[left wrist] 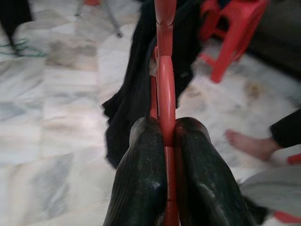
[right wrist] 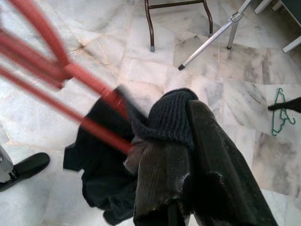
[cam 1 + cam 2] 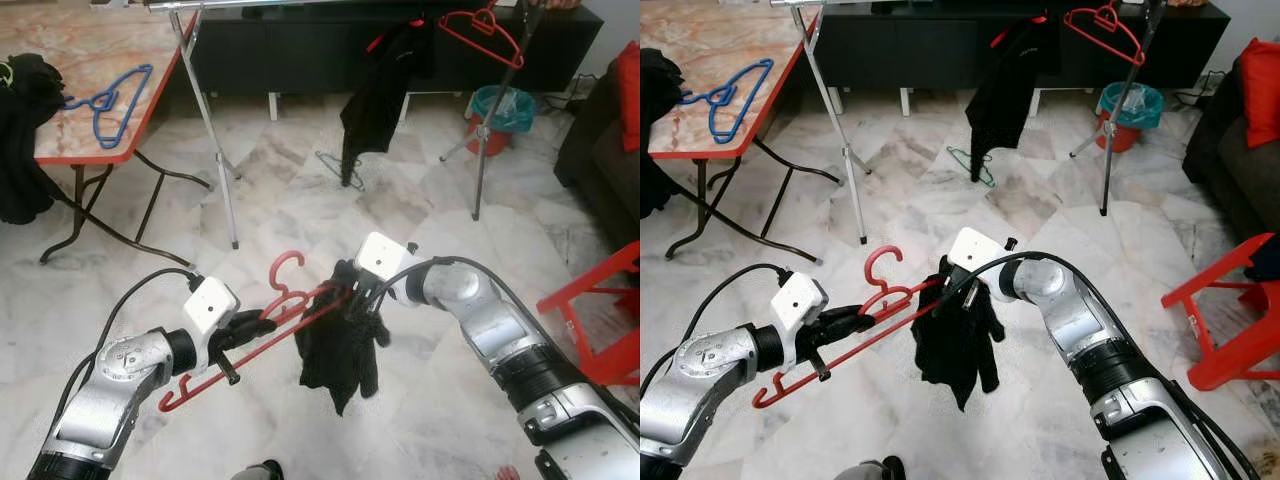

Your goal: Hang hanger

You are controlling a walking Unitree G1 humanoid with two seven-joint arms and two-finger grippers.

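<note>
A red hanger [image 3: 262,330] is held level above the floor, my left gripper [image 3: 248,326] shut on it near its hook [image 3: 287,270]. In the left wrist view both fingers [image 1: 141,179] clamp the red bar [image 1: 165,89]. A black garment [image 3: 342,345] droops from the hanger's right end. My right gripper [image 3: 360,298] is shut on the garment's knitted collar [image 2: 171,117] beside that red end. Ahead stands a clothes rack [image 3: 215,150] with a black shirt [image 3: 385,80] and an empty red hanger [image 3: 480,35] hanging on it.
A red-edged table [image 3: 95,75] at the left carries a blue hanger [image 3: 110,100] and dark clothing [image 3: 25,130]. A green hanger [image 3: 340,168] lies on the marble floor. A teal bin [image 3: 500,115], a red stool [image 3: 600,310] and a person's bare foot [image 1: 251,143] are nearby.
</note>
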